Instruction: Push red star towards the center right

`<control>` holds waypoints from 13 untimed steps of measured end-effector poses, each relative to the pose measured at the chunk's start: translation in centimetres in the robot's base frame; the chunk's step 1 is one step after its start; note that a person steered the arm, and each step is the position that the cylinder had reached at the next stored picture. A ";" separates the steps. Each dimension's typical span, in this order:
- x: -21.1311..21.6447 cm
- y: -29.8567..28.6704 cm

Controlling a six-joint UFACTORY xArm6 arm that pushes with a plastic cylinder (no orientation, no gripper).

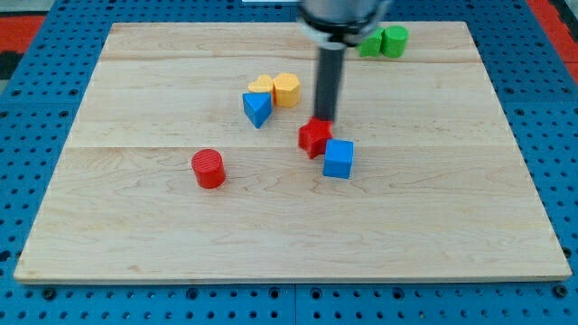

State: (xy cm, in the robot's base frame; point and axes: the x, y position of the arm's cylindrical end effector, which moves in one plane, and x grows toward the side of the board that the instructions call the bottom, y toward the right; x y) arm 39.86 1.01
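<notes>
The red star [313, 138] lies near the middle of the wooden board [289, 235]. My tip [324, 120] is moving at the star's upper right edge, touching it or nearly so. A blue cube [339, 158] sits right against the star's lower right side. The dark rod rises from the tip to the view's top.
A blue triangular block [256, 108], a yellow heart-like block [262, 87] and a yellow hexagonal block [286, 89] cluster to the star's upper left. A red cylinder [209, 168] stands to the left. Two green blocks [386, 41] sit at the top edge.
</notes>
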 end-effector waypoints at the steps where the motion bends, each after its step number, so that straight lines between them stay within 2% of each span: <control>1: 1.2 -5.8; 2: 3.8 -8.3; 4: 3.4 -2.1; 6: 6.2 -2.0; 8: 3.4 2.6; 10: 2.6 1.9; 11: 0.9 3.2; 13: 0.2 10.5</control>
